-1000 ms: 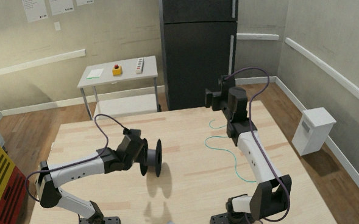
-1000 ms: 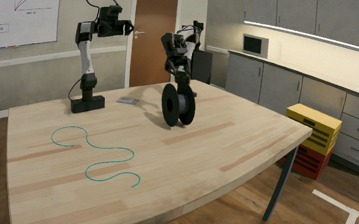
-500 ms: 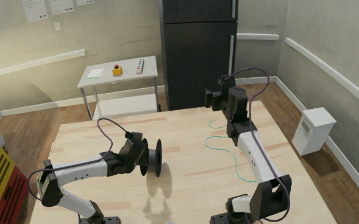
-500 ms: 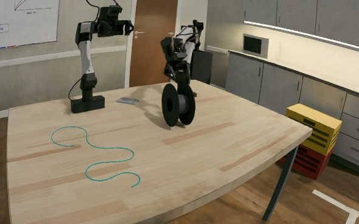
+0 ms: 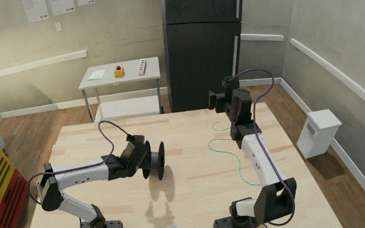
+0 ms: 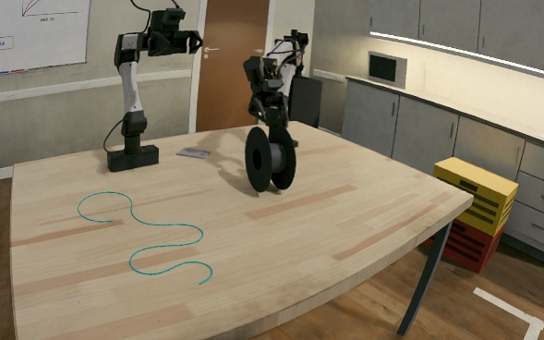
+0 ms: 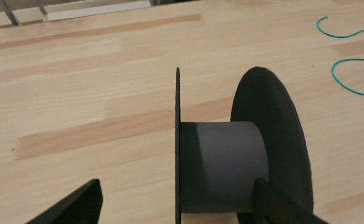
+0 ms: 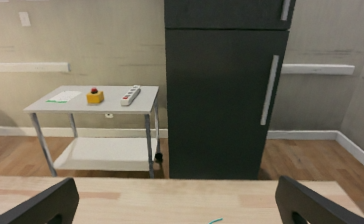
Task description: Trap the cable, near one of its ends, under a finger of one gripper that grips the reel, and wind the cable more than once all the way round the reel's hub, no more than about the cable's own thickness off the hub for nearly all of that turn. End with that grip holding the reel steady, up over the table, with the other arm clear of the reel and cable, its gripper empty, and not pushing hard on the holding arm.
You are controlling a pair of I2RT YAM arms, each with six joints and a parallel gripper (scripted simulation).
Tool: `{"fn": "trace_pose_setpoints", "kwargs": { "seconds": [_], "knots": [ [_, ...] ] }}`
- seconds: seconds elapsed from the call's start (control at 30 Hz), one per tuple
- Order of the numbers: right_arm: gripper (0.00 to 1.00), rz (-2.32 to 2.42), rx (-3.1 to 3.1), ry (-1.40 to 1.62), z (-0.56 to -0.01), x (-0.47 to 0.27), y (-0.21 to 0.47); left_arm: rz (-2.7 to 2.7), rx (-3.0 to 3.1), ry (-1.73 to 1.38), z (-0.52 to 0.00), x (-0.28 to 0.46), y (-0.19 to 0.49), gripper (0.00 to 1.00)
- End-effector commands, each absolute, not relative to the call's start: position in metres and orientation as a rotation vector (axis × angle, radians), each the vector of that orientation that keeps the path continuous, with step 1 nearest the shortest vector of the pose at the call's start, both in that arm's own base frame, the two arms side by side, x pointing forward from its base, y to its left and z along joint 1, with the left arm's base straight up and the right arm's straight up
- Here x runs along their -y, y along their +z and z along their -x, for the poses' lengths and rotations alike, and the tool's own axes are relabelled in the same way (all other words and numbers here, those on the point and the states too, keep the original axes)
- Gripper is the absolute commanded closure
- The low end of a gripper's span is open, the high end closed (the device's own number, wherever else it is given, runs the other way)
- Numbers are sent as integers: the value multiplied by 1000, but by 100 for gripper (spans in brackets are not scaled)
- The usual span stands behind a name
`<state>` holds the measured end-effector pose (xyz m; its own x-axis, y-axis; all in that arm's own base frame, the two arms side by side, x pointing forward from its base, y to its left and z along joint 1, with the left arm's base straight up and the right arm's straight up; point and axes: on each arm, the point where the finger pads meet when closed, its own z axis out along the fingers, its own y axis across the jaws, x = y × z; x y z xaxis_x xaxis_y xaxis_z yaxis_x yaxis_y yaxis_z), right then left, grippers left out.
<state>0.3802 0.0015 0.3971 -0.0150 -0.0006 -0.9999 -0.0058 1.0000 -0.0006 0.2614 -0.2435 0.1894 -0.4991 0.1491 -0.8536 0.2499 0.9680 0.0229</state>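
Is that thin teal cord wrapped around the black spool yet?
No, the cord lies in loose curves on the table, apart from the spool.

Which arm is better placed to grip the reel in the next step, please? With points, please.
Left, I judge: its tool (image 7: 177, 200) is open right at the reel (image 5: 157, 159) (image 6: 259, 159) (image 7: 223, 167), whereas the right tool (image 5: 212, 100) (image 6: 197, 42) hangs away, beyond the cable (image 5: 239, 164) (image 6: 168, 224) (image 7: 355, 92).
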Motion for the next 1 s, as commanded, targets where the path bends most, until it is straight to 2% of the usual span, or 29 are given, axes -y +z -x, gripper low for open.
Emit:
{"fn": "trace_pose_setpoints", "kwargs": {
  "seconds": [0.0,0.97],
  "knots": [
    [0,-10,-1589,-1,-382,2,392,-248,-2070,-164,-260,243,200,25],
    [0,-10,-1589,-1,-382,2,392,-258,-2071,-165,-297,260,188,25]
  ]
}}
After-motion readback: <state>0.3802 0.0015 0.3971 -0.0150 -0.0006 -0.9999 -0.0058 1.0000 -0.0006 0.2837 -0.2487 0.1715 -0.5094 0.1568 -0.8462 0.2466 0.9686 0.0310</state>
